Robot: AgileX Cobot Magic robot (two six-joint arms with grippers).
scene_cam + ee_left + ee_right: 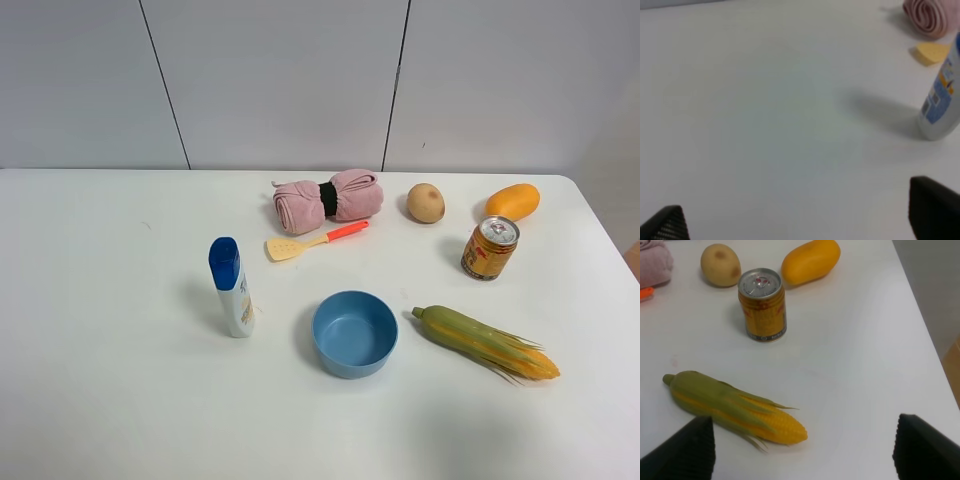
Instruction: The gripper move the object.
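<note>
The pink rolled towel [328,200] with a black band round its middle lies at the back of the white table [110,380]. One rolled end shows in the left wrist view [926,16] and a corner in the right wrist view [654,266]. Neither arm shows in the exterior view. My left gripper [800,220] is open over bare table, far from the towel, with only its black fingertips [932,207] in view. My right gripper [802,447] is open, with its fingertips [685,447] near the corn cob [735,407].
A yellow spatula with an orange handle [312,240] lies just in front of the towel. A blue-capped white bottle [231,287] stands left of a blue bowl [354,332]. A potato [425,202], a mango [512,201], a drink can [489,247] and the corn [486,342] are to the right.
</note>
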